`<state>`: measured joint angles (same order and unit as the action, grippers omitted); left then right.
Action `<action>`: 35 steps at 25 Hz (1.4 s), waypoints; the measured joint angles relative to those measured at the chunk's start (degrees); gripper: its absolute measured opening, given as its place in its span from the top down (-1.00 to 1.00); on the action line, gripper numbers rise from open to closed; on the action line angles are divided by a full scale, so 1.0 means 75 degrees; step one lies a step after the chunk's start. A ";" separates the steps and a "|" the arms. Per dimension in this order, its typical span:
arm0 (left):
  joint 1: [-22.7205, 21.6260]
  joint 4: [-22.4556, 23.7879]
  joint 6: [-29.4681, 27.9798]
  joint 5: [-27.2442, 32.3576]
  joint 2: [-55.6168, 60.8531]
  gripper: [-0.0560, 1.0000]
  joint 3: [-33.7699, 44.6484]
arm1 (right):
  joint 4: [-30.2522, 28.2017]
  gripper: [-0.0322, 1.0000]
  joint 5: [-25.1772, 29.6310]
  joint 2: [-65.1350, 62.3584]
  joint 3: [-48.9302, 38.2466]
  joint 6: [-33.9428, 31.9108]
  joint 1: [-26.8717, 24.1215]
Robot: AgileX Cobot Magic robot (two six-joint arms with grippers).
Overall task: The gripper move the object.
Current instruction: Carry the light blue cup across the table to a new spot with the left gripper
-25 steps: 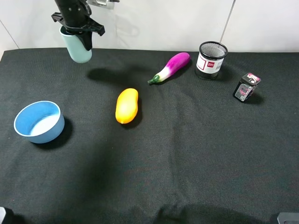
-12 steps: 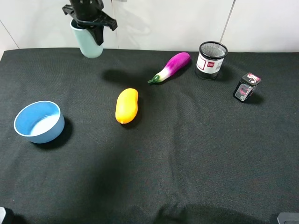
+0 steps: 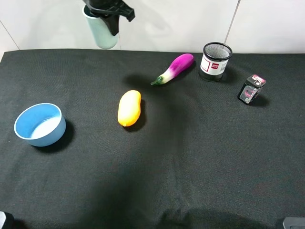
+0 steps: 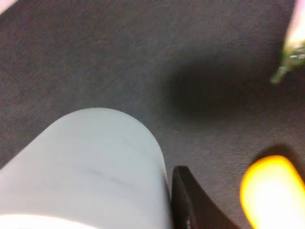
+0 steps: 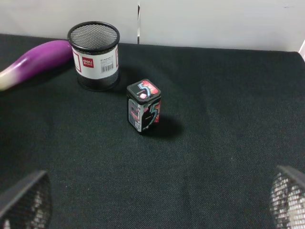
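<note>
Your black cloth table (image 3: 200, 157) has no cup standing on it at this moment. The left gripper (image 3: 108, 15) is clamped around its load. The right gripper (image 5: 156, 198), off to the right of the yellow fruit (image 3: 129, 108), hangs spread wide and empty. The pale teal cup (image 3: 104, 37) sits in the left gripper's grasp, clear of the cloth, beyond the yellow fruit and somewhat to its left. I judge grasp and lift done; you have the carry, set-down and release left.
</note>
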<state>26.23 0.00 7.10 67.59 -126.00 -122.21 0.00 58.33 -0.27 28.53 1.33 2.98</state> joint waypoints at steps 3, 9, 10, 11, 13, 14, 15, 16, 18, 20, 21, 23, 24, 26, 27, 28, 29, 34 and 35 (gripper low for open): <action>0.0251 0.0000 -0.0027 0.0007 0.0108 0.63 0.0000 | 0.0041 -0.41 0.0000 0.0000 0.0000 0.0000 0.0000; 0.0699 0.0000 -0.0173 0.0007 0.0254 0.63 0.0000 | 0.0041 -0.41 0.0000 0.0000 0.0000 0.0000 0.0000; 0.0761 0.0000 -0.0207 0.0007 0.0282 0.63 0.0008 | 0.0041 -0.41 0.0000 0.0000 0.0000 0.0000 0.0000; 0.0835 0.0000 -0.0224 0.0007 0.0304 0.63 0.0039 | 0.0041 -0.41 0.0000 0.0000 0.0000 0.0000 0.0000; 0.0959 0.0000 -0.0253 0.0007 0.0371 0.63 0.0186 | 0.0041 -0.41 0.0000 0.0000 0.0000 0.0000 0.0000; 0.0997 -0.0110 -0.0271 0.0007 0.0381 0.63 0.0278 | 0.0041 -0.41 0.0000 0.0000 0.0000 0.0000 0.0000; 0.1042 -0.0184 -0.0277 0.0007 0.0382 0.63 0.0357 | 0.0041 -0.41 0.0000 0.0000 0.0000 0.0000 0.0000; 0.1075 -0.0277 -0.0281 0.0007 0.0382 0.63 0.0464 | 0.0041 -0.41 0.0000 0.0000 0.0000 0.0000 0.0000; 0.1156 -0.0440 -0.0281 0.0000 0.0382 0.63 0.0663 | 0.0041 -0.41 0.0000 0.0000 0.0000 0.0000 0.0000; 0.1307 -0.0464 -0.0281 0.0000 0.0382 0.63 0.0813 | 0.0041 -0.41 0.0000 0.0000 0.0000 0.0000 0.0000; 0.1392 -0.0464 -0.0281 0.0000 0.0382 0.63 0.0847 | 0.0041 -0.41 0.0000 0.0000 0.0000 0.0000 0.0000; 0.1626 -0.0464 -0.0281 0.0000 0.0382 0.63 0.0864 | 0.0041 -0.41 0.0000 0.0000 0.0000 0.0000 0.0000; 0.1750 -0.0447 -0.0281 0.0000 0.0382 0.63 0.0864 | 0.0041 -0.41 0.0000 0.0000 0.0000 0.0000 0.0000; 0.1959 -0.0407 -0.0281 0.0000 0.0382 0.63 0.0864 | 0.0041 -0.41 0.0000 0.0000 0.0000 0.0000 0.0000; 0.2066 -0.0390 -0.0281 0.0000 0.0382 0.63 0.0864 | 0.0041 -0.41 0.0000 0.0000 0.0000 0.0000 0.0000; 0.2145 -0.0381 -0.0281 0.0000 0.0382 0.63 0.0864 | 0.0041 -0.41 0.0000 0.0000 0.0000 0.0000 0.0000; 0.2240 -0.0372 -0.0281 0.0000 0.0382 0.63 0.0864 | 0.0041 -0.41 0.0000 0.0000 0.0000 0.0000 0.0000; 0.2673 -0.0296 -0.0345 0.0000 0.0382 0.63 0.0864 | 0.0041 -0.41 0.0000 0.0000 0.0000 0.0000 0.0000; 0.2773 -0.0239 -0.0360 0.0000 0.0382 0.63 0.0864 | 0.0041 -0.41 0.0000 0.0000 0.0000 0.0000 0.0000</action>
<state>47.03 -1.79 4.40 67.59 -123.13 -115.73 0.31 58.33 -0.27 28.53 1.33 2.98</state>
